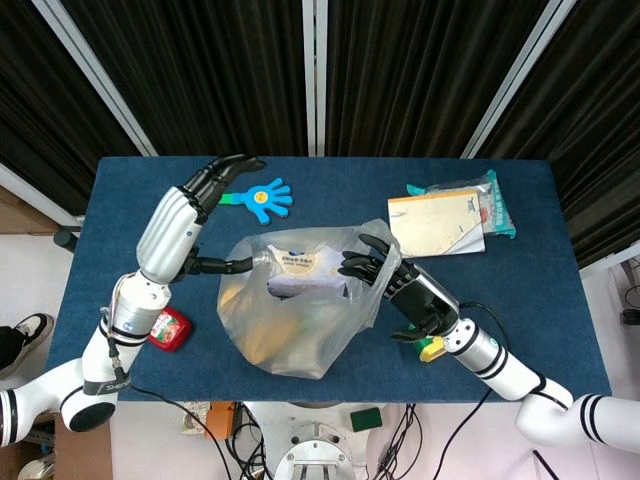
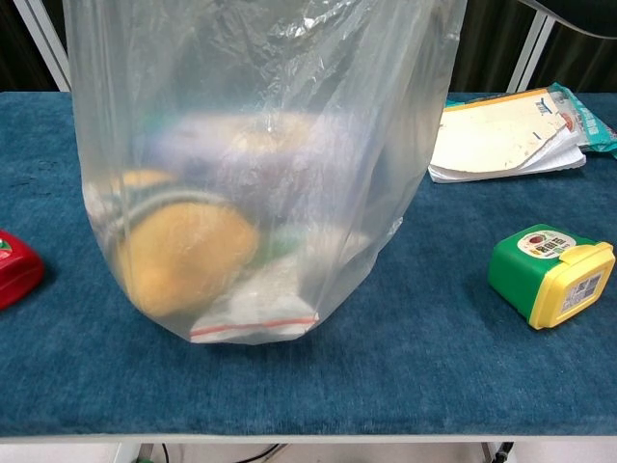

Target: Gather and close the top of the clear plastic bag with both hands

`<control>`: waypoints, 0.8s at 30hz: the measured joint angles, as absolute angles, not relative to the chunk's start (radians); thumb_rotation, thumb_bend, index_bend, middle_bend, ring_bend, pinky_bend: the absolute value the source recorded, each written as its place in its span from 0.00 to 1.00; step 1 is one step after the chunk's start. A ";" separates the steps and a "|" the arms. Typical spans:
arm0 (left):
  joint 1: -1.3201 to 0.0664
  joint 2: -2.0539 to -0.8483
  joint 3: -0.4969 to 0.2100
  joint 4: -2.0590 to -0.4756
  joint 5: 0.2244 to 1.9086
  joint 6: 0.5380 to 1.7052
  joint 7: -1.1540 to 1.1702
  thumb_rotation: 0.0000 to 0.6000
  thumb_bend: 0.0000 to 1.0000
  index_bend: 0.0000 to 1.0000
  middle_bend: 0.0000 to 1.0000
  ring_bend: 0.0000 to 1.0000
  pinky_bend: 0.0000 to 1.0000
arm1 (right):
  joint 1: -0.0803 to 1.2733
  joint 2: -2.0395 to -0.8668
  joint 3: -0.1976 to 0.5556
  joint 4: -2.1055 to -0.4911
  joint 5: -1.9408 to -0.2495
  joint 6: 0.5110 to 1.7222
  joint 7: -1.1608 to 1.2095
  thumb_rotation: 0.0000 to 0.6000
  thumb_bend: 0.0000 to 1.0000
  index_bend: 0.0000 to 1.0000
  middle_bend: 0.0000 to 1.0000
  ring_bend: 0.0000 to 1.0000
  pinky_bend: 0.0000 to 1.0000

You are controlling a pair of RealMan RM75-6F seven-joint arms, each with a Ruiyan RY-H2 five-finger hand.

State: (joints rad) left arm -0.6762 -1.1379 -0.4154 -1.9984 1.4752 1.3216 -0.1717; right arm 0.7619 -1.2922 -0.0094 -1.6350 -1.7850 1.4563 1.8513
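Evidently the clear plastic bag (image 1: 290, 320) is thin, limp and slippery; its rim at frame centre is pinched by the right hand (image 1: 395, 285), while the left hand (image 1: 185, 215), fingers spread, is best closed on the opposite rim.

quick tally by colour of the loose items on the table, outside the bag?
Red: 1, ketchup bottle
Blue: 1, hand-shaped clapper
Green and yellow: 1, small box
White: 1, paper stack
Teal: 1, packet under the papers
Total: 5
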 measured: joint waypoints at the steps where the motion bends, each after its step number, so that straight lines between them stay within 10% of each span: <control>1: -0.680 -1.141 -0.416 -1.998 1.472 1.320 -0.169 1.00 0.03 0.07 0.16 0.11 0.23 | 0.763 -1.293 -0.009 -1.635 -1.785 1.455 1.851 1.00 0.10 0.03 0.16 0.02 0.10; 24: -0.705 -1.183 -0.379 -1.907 1.523 1.337 -0.073 1.00 0.03 0.07 0.17 0.11 0.22 | 0.797 -1.308 0.009 -1.648 -1.761 1.395 1.831 1.00 0.10 0.03 0.16 0.02 0.10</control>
State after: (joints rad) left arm -0.7055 -1.1834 -0.3787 -1.9068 1.5232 1.3365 -0.0728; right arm 0.7966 -1.3081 0.0087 -1.6476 -1.7613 1.3951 1.8312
